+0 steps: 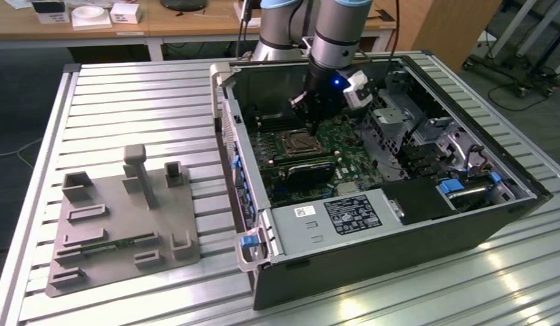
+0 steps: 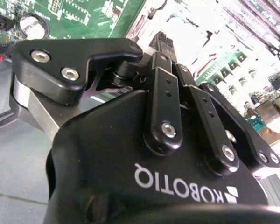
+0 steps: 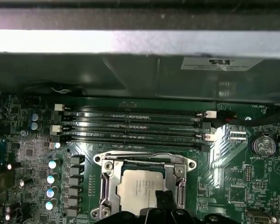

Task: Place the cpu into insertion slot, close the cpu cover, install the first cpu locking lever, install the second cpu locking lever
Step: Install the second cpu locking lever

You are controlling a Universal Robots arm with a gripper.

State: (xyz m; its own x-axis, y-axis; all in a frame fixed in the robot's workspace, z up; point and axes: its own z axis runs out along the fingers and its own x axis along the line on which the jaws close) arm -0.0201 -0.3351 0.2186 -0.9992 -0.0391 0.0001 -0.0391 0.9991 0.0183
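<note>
The silvery cpu point(image 3: 137, 189) lies flat in the insertion slot point(image 3: 104, 205) on the green motherboard. The cpu cover point(image 3: 144, 161), a thin metal frame, lies down around the chip. I cannot make out the locking levers. My gripper point(image 3: 162, 203) hangs just above the near edge of the socket, its dark fingertips together over the cpu's rim and nothing held. In the exterior view the gripper point(image 1: 314, 129) points down into the open computer case, right over the insertion slot point(image 1: 298, 142). The second wrist view looks along the gripper's black housing point(image 2: 144, 154).
Several long memory slots point(image 3: 130, 126) run beside the socket toward the case wall point(image 3: 140, 70). Capacitors point(image 3: 51, 184) and a coin battery point(image 3: 263, 144) flank it. A black cooler point(image 1: 307, 175) and a drive cage point(image 1: 344, 214) crowd the case. A grey fixture block point(image 1: 126, 217) stands on the slatted table point(image 1: 126, 102).
</note>
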